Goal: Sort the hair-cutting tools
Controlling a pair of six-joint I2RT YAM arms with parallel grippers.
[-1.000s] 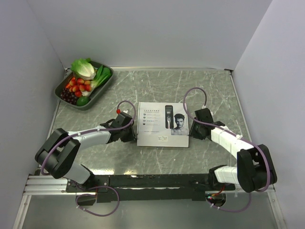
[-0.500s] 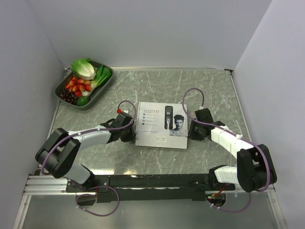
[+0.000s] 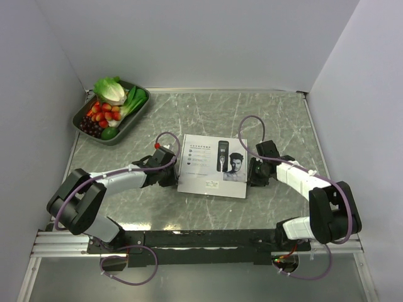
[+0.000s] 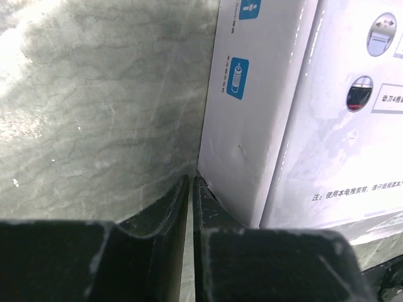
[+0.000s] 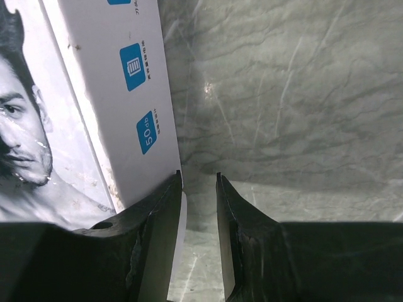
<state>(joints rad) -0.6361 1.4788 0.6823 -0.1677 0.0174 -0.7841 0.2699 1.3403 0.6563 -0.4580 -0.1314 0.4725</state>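
Top external: I saw the flat white cardboard box printed with a clipper and a man's face [image 3: 213, 165] lying mid-table between both arms. Left gripper [image 4: 191, 182] sat just beside its left side, jaws pressed almost together, empty. Right gripper [image 5: 198, 179] sat just beside its right side, jaws part-spread, empty. I could not tell where the hair-cutting tools were.

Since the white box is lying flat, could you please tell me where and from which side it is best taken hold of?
The box lies flat, printed face up, so its upright side walls are probably the faces to press. Squeeze it between both hands: the left hand coming from the left onto the left wall, the right hand from the right onto the right wall.
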